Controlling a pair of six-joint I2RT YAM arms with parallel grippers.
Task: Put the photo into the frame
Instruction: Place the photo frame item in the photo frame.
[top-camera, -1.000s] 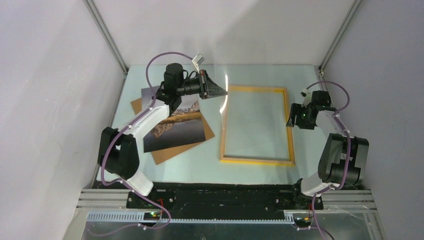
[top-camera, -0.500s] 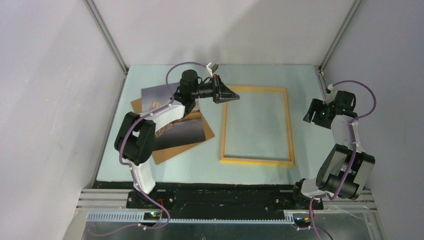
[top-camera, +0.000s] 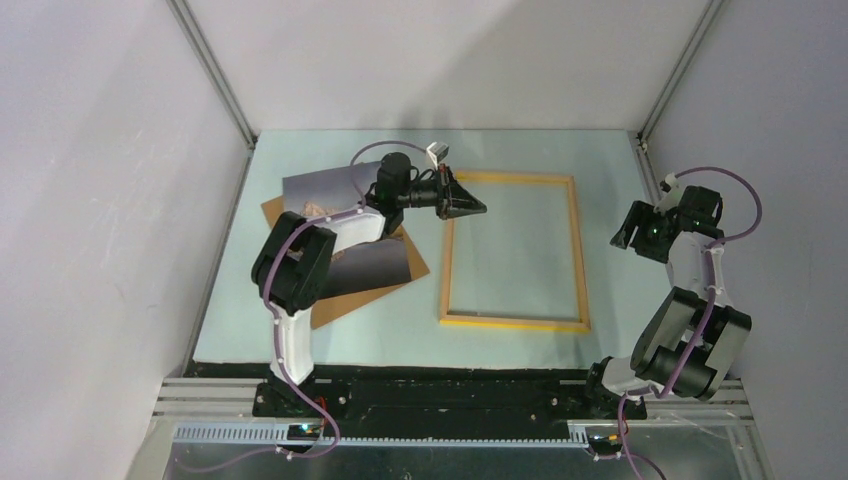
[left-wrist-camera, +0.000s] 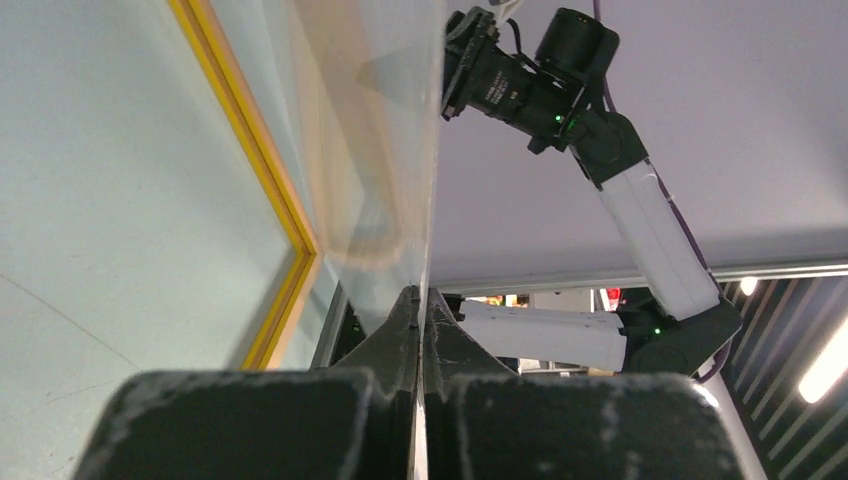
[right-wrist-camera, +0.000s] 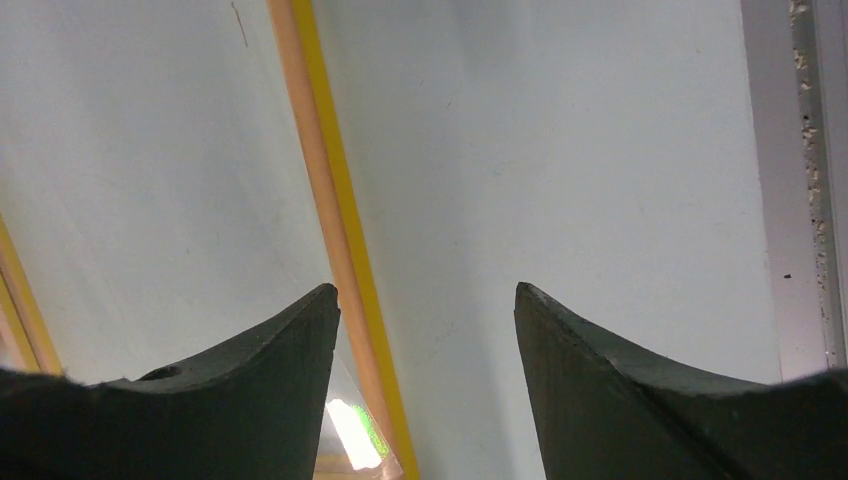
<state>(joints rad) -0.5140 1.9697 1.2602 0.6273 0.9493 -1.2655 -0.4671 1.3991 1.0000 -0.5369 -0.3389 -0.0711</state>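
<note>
The photo (top-camera: 378, 262) lies face up on the left side of the table (top-camera: 400, 342), mountain and lake showing. It rests on a brown backing board (top-camera: 350, 305) that sticks out past its near and right edges. My left arm reaches across above it and hides part of it.

The frame (top-camera: 512, 322) lies flat on the table to the right of the photo, apart from it, with bare table showing inside its 4 yellow-orange rails. The photo is not in it.

My left gripper (top-camera: 475, 207) hangs over the frame's far left corner, pointing right. Its 2 fingers are pressed together on the edge of a clear sheet (left-wrist-camera: 390, 150). From the left wrist, the sheet runs edge-on away from the gripper (left-wrist-camera: 420, 300), with faint reflections on its face, and the frame's rail (left-wrist-camera: 255, 150) lies beyond it. From the top view I can hardly make the sheet out.

My right gripper (top-camera: 628, 238) is off to the right of the frame, well apart from the left one. Its fingers are spread apart with nothing between them. From the right wrist, the gripper (right-wrist-camera: 427, 295) hovers over bare table, with the frame's rail (right-wrist-camera: 330, 200) running below the left finger.
</note>
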